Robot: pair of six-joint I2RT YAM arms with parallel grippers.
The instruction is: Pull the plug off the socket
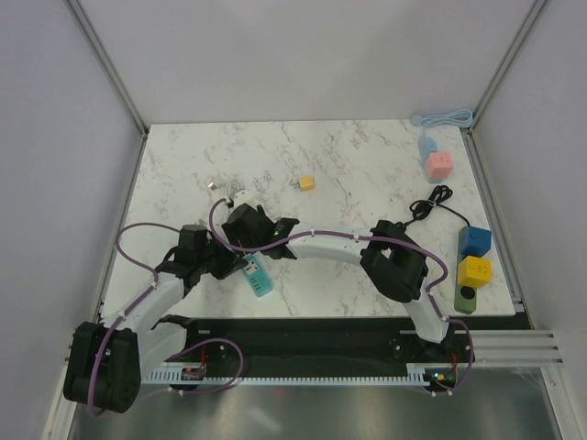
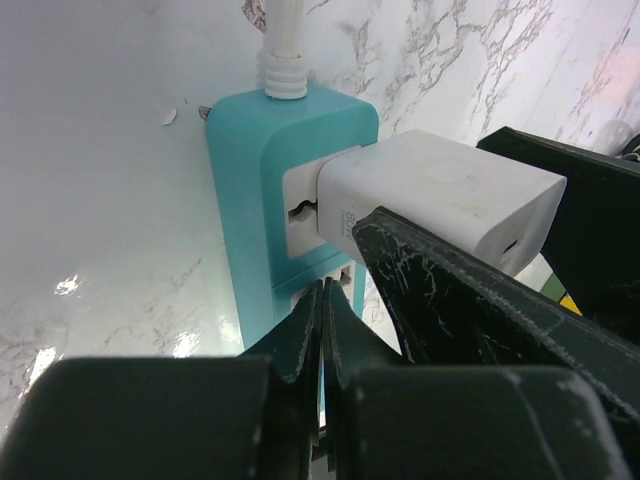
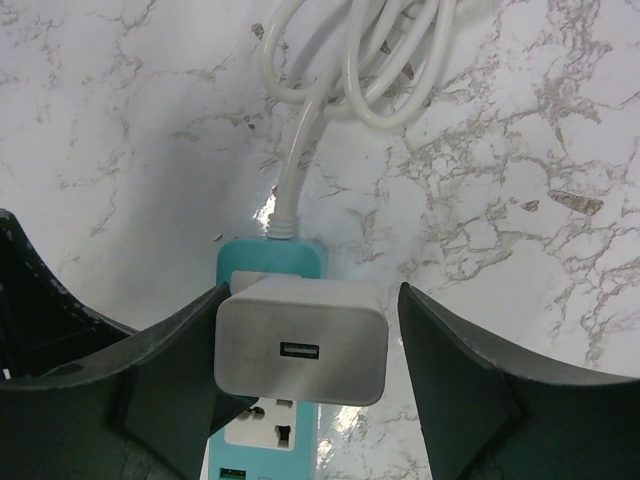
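Left gripper (image 2: 322,300): nearest the lens in the left wrist view; closed tight, fingertips pressed flat together on nothing, held low in front of the socket strip (image 2: 250,190), level with its lower outlet face.
Left arm (image 1: 151,298): stretched from the near-left base forward and to the right, wrist bent down over the strip.
Right gripper (image 3: 310,305): open, jaws straddling the plug (image 3: 300,350); one finger against its left side, the other standing off its right side across a gap of bare marble.
Right arm (image 1: 330,246): reaching from the near-right base across to the left, wrist close beside the left wrist above the strip.
Plug: white boxy charger, rounded corners, small USB port in the outer face; seated in the upper outlet, sticking straight out from the strip.
Socket strip: teal body, white outlet faces, lying on the table (image 1: 367,156) left of centre, near the front edge; second outlet face visible below the plug.
Cord (image 3: 300,160): white, leaving the strip's far end through a ribbed collar, then looped in a loose coil.
Table: white marble, grey veins.
Elsewhere: small yellow cube (image 1: 306,183) near the middle; pink block (image 1: 439,165), blue block (image 1: 475,241) and yellow block (image 1: 474,271) along the right edge.
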